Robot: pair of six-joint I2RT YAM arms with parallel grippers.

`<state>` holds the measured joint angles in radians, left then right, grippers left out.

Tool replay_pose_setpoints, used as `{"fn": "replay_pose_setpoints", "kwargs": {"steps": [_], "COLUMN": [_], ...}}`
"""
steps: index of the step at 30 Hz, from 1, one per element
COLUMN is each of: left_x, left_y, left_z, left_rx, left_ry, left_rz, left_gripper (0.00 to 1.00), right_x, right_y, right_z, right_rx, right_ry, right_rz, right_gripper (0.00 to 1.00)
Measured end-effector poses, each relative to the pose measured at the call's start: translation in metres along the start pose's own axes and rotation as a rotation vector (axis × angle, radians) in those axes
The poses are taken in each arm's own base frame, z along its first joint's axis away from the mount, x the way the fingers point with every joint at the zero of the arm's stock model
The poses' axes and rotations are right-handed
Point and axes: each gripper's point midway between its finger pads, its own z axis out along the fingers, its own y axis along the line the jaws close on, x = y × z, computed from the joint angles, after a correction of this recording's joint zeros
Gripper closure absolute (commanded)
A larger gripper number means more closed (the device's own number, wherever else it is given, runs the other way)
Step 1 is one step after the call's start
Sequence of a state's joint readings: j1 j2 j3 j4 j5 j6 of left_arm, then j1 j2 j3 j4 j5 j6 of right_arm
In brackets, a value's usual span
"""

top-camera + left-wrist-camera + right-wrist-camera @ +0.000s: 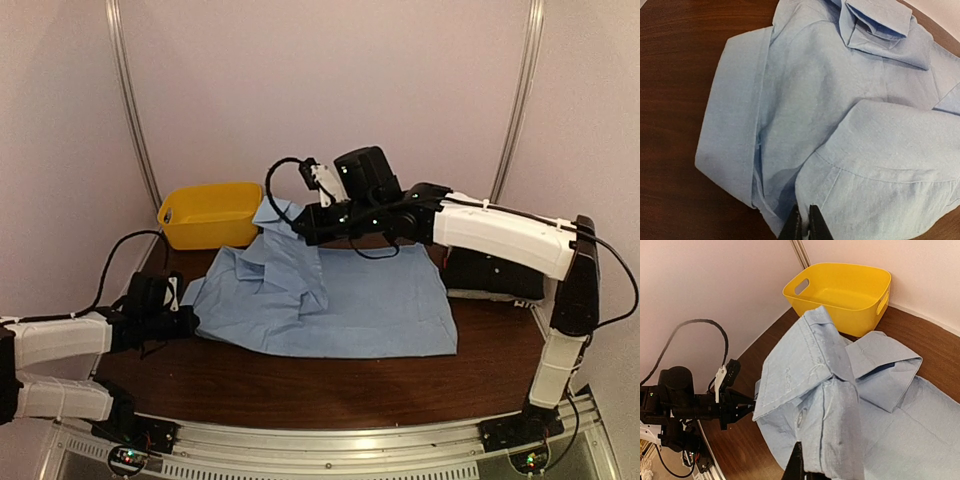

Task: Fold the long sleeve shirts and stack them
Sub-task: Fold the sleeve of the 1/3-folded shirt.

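A light blue long sleeve shirt (340,300) lies spread on the brown table, its collar (885,370) toward the left. My left gripper (192,322) sits low at the shirt's left edge. In the left wrist view this gripper (804,222) is shut, with a fold of the blue cloth pinched between its fingers. My right gripper (298,225) reaches over from the right and holds a sleeve cuff (795,370) up above the shirt, shut on it (810,472). A dark folded bundle (495,275), apparently the black shirt, lies at the right under the right arm.
A yellow plastic bin (210,213) stands at the back left, just behind the shirt, and is empty in the right wrist view (845,295). Bare brown table (330,385) runs along the front. The left arm's cable (120,255) loops at the far left.
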<state>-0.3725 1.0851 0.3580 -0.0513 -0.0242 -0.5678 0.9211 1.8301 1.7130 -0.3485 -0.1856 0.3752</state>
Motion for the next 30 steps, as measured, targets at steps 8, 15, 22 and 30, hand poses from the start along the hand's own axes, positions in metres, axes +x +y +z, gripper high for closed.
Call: {"fn": "replay_pose_setpoints", "kwargs": {"steps": [8,15,22,30], "left_x": [0.012,0.012,0.017,0.024], "left_y": [0.006,0.004,0.006,0.004], "left_z": [-0.006,-0.011,-0.012,-0.014], "left_rx": [0.006,0.032,0.031,0.046], "left_ry": [-0.015,-0.047,-0.033,-0.002], "left_rz": [-0.028,-0.055,-0.060,-0.059], "left_gripper": [0.89,0.86,0.76,0.59], "right_x": [-0.032,-0.073,-0.113,-0.131], "right_y": [-0.017,-0.019,-0.013,-0.006], "right_z": [0.026,0.033,0.029,0.029], "right_rx": [-0.020,-0.060,-0.141,-0.288], "right_ry": [-0.033,-0.105,-0.194,-0.230], "right_rz": [0.008,0.016,0.047,0.120], "right_gripper": [1.00,1.00,1.00,1.00]}}
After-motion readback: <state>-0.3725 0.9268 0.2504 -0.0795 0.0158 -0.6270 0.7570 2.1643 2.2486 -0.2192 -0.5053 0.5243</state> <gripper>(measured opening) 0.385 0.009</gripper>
